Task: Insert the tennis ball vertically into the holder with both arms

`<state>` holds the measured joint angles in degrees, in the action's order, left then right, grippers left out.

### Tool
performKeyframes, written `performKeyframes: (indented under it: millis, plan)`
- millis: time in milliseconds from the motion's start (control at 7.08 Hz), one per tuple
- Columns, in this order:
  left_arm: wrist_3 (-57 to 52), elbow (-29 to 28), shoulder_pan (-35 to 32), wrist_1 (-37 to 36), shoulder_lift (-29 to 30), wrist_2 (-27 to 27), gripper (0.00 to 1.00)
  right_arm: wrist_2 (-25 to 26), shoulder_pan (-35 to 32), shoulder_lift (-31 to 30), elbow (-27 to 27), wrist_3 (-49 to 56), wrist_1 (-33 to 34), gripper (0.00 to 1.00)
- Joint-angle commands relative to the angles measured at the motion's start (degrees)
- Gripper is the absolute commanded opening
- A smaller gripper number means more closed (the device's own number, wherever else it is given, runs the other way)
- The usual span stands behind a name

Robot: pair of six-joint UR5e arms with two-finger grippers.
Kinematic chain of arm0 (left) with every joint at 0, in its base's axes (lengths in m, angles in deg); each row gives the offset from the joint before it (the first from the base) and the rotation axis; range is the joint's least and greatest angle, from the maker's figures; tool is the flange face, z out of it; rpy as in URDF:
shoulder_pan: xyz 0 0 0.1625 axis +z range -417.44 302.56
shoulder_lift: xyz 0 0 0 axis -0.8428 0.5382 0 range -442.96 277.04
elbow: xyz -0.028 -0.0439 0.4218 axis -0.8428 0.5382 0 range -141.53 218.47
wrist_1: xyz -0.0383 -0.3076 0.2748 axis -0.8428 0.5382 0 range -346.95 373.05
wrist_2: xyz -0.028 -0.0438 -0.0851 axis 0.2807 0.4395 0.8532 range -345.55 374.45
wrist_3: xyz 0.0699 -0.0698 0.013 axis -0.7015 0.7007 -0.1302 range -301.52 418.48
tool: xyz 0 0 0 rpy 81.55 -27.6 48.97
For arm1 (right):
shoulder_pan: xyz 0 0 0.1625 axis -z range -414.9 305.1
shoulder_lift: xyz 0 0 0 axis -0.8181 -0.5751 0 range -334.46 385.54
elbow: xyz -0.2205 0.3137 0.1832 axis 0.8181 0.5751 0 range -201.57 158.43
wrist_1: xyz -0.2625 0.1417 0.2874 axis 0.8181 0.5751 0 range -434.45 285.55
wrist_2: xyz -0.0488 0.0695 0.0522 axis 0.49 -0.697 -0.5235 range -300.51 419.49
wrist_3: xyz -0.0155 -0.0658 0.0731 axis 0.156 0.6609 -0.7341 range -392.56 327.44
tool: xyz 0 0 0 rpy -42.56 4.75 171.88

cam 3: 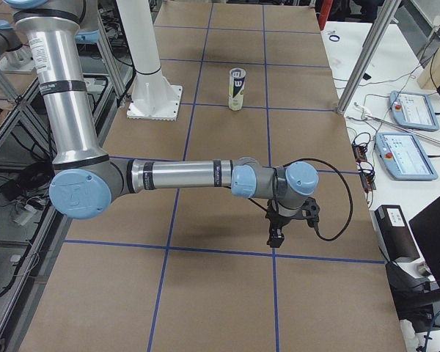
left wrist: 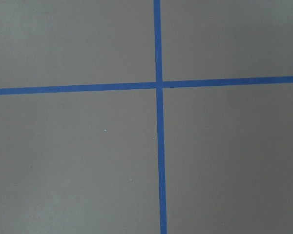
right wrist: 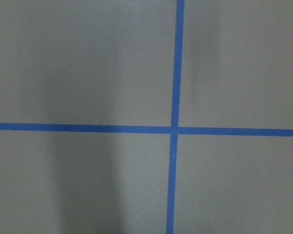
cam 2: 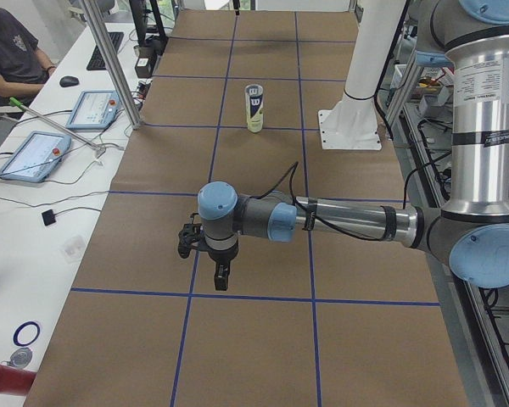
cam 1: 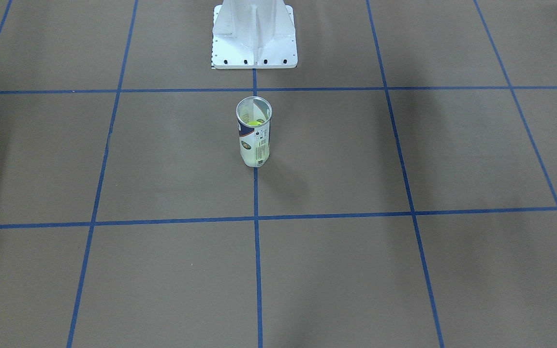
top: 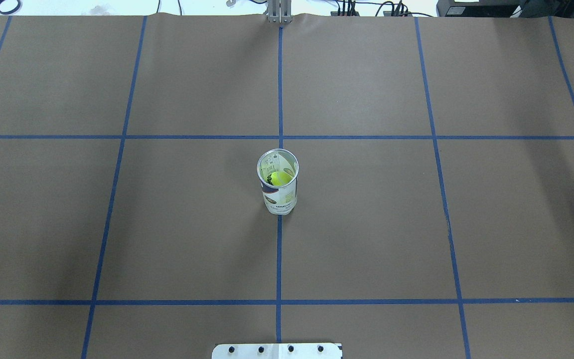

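Holder (top: 277,187) stood upright near the centre of the table (top: 416,224), on the blue tape line (top: 279,254) that runs away from the white pedestal base (cam 1: 254,43); long axis vertical, metal rim and open mouth facing up, foot on the paper; navy "W" label showed in both side views.

Tennis ball (top: 281,178) lay inside the holder, yellow-green, seen through the mouth and low in the tube; judged already inserted.

Left gripper (cam 2: 220,275) hung over the table toward the robot's left end, fingers pointing down, well apart from the holder; holder lay from it toward the table's middle, on the robot's right of that gripper. Right gripper (cam 3: 275,236) hung likewise toward the robot's right end, fingers down, holder well apart on its left.

Neither gripper appeared in the overhead or front-facing views; each wrist camera showed only brown paper and a tape crossing; which arm was nearer could not be told, the two looked about equally far.

Finger state of both grippers: cannot tell from the side views alone; nothing was seen held in either.

Judgement: any further approach would have to come inward along the table and from above, in line with the vertical axis.
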<state>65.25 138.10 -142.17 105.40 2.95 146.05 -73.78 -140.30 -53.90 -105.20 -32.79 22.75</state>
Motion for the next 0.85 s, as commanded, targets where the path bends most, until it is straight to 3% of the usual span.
performKeyframes:
  millis: [0,282,424,706]
  plan:
    - [0.0,0.57,0.0,-0.06,1.72,0.33,1.0,0.29,-0.2,-2.28,-3.28,-0.12,-0.08,0.99]
    - [0.0,0.92,0.0,0.03,2.08,0.68,1.0,2.13,-0.11,-3.53,-4.88,-0.04,-0.61,0.99]
    - [0.0,0.57,0.0,-0.15,2.08,3.9,1.0,0.83,-0.11,-3.62,-5.58,-0.82,-0.53,0.99]
    - [0.0,1.0,0.0,-0.15,2.08,4.19,1.0,0.99,-0.11,-3.27,-5.67,-0.74,-0.52,0.99]
